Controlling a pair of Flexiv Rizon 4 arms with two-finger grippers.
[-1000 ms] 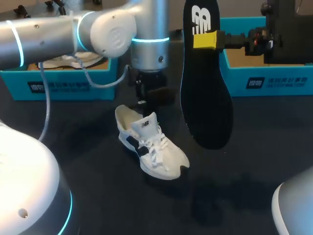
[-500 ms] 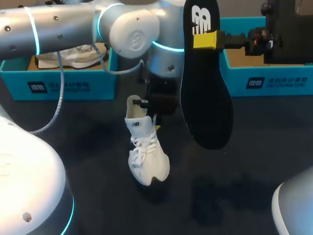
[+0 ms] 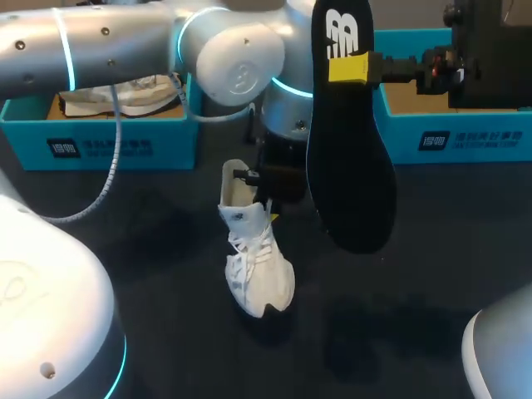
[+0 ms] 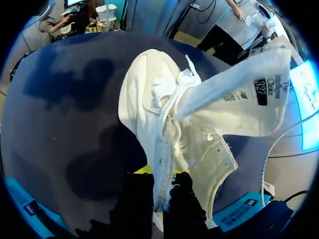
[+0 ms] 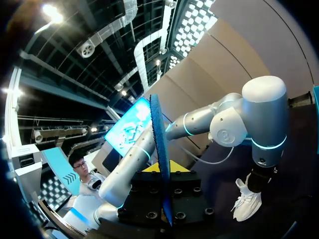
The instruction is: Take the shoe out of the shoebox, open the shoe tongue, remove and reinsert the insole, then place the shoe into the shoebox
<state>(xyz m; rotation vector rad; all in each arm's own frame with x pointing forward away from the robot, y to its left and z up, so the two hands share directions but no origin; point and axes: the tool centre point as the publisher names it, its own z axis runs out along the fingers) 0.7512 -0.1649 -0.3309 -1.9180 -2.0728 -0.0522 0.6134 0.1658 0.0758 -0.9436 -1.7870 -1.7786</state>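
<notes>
**Left tool held shoe by collar, right tool held insole in the air**

The left shoebox (image 3: 108,143), blue, sat at the far left of the dark tabletop (image 3: 150,249). It held something white (image 3: 125,93); I couldn't tell what.

The left arm (image 3: 125,46) came in over that box and reached down past the middle. The left tool (image 3: 268,195) was at the heel end of the shoe (image 3: 253,266). In the left wrist view the left tool (image 4: 159,191) had its two dark fingers pressed together on the shoe's (image 4: 159,114) collar edge, one on each side, so it was clamped on the shoe.

The tongue (image 4: 239,99) was pulled out and away from the laces, with its label side showing. The white shoe hung heel up and toe down near the tabletop's middle. Whether the toe touched the tabletop couldn't be told.

Just to the right of the shoe, the black insole (image 3: 349,166) hung upright above the tabletop, with its printed heel end up and its toe end down.

The right tool (image 3: 349,68) came in from the right and was clamped on the insole's upper part. In the right wrist view the insole (image 5: 160,149) stood edge-on between the right tool's (image 5: 162,172) fingers. The left arm (image 5: 259,119) and the shoe (image 5: 246,201) were ahead of it.

The right shoebox (image 3: 449,137), also blue, sat at the back right.
</notes>
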